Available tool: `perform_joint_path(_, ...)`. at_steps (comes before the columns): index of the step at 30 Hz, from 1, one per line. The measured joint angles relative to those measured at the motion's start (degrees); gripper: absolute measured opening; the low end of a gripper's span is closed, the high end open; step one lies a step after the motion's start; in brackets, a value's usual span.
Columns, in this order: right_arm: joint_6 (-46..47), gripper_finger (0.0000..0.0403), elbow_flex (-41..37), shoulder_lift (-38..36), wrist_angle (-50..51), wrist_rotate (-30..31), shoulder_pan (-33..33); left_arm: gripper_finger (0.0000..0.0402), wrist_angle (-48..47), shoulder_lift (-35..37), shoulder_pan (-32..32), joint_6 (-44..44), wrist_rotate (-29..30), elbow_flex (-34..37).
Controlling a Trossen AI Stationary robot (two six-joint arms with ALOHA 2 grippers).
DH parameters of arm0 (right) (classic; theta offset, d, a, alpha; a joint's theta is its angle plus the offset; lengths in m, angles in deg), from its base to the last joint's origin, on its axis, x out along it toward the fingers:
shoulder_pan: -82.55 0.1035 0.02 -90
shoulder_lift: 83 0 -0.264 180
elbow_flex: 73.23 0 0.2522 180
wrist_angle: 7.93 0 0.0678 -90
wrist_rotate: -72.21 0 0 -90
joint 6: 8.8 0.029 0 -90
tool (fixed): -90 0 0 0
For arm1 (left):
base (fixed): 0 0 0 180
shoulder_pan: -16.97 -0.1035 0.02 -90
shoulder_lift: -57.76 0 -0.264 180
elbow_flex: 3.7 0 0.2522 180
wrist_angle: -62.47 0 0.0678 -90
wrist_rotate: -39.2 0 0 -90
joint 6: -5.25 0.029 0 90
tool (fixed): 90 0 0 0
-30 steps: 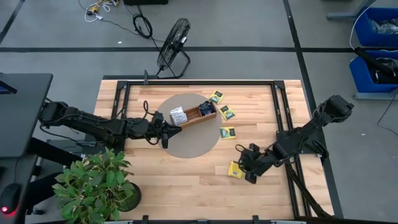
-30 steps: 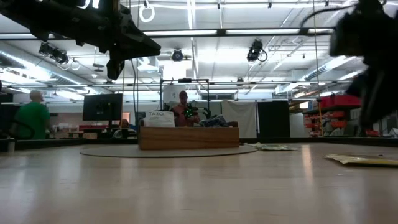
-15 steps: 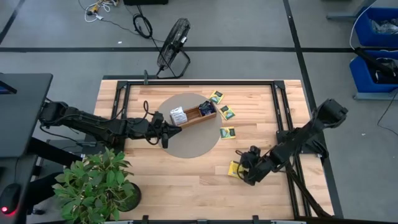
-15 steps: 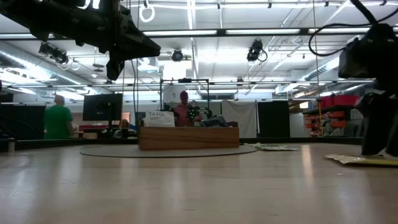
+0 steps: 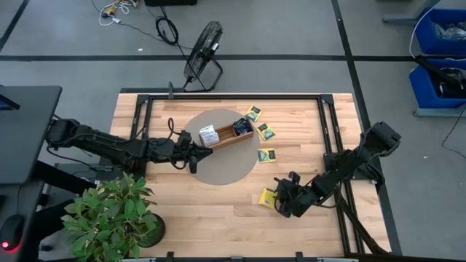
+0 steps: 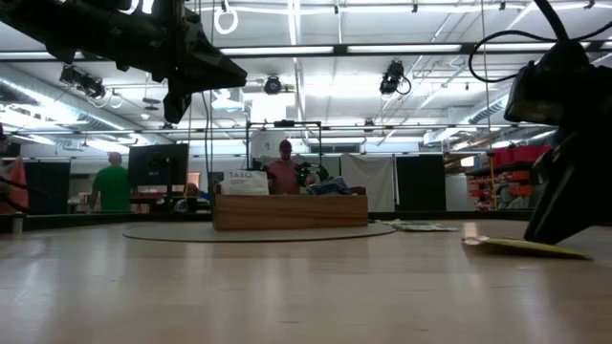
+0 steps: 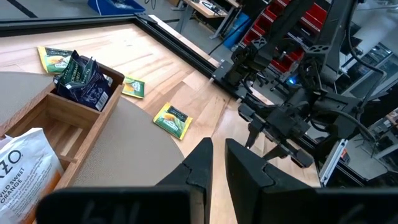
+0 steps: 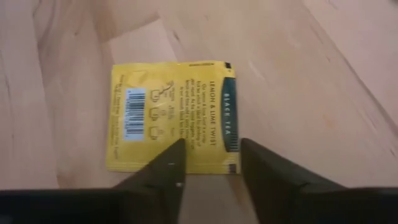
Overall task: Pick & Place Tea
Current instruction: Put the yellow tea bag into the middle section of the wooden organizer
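A yellow tea packet lies flat on the wood at the table's near right. My right gripper stands open and slants down at the packet's right edge. The wooden tray rests on a grey round mat. It holds a white packet and dark packets. Three more yellow-green packets lie flat beside it. My left gripper hovers shut over the mat, left of the tray, holding nothing. My right gripper meets the packet at its edge nearest the fingers. It slants down from the table's right. One fingertip overlaps that edge and the other stands just off the corner. The packet lies flat on the table, not lifted.
A potted plant stands at the near left corner. Black frame rails run along the table's edges. A fan sits on the floor beyond the far edge. In the low view, people stand in the room behind the tray.
My right gripper has sunk toward the table and shifted toward its left edge, tipping more steeply down. The yellow packet under it has slid a short way toward the table's left, still flat.
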Motion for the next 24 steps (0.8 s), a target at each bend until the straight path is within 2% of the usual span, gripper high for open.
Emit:
perform_joint_path(5, 1.9, 0.0043, -1.8, 0.0, -1.7, 1.4, 0.1, 0.0046, -0.5, 0.0, 0.0, 0.0, 0.0, 0.0)
perform_joint_path(7, 3.5, 0.0013, -3.1, -0.1, -3.5, 1.9, 0.1, 0.0046, -0.6, 0.0, 0.0, 0.0, 0.0, 0.0)
perform_joint_path(9, 3.4, 0.0010, -3.5, -0.2, -3.7, 2.1, 0.2, 0.0046, -0.7, 0.0, 0.0, 0.0, 0.0, 0.0)
perform_joint_path(19, -12.3, 0.0001, -0.5, -6.6, 4.1, -4.2, -3.4, 0.0046, -0.7, 0.0, 0.0, -0.4, 0.0, 0.0)
perform_joint_path(24, -20.9, 0.0001, 2.2, -10.0, 7.7, -3.0, -5.6, 0.0046, 0.0, 0.0, 0.0, -4.2, -0.2, 0.0)
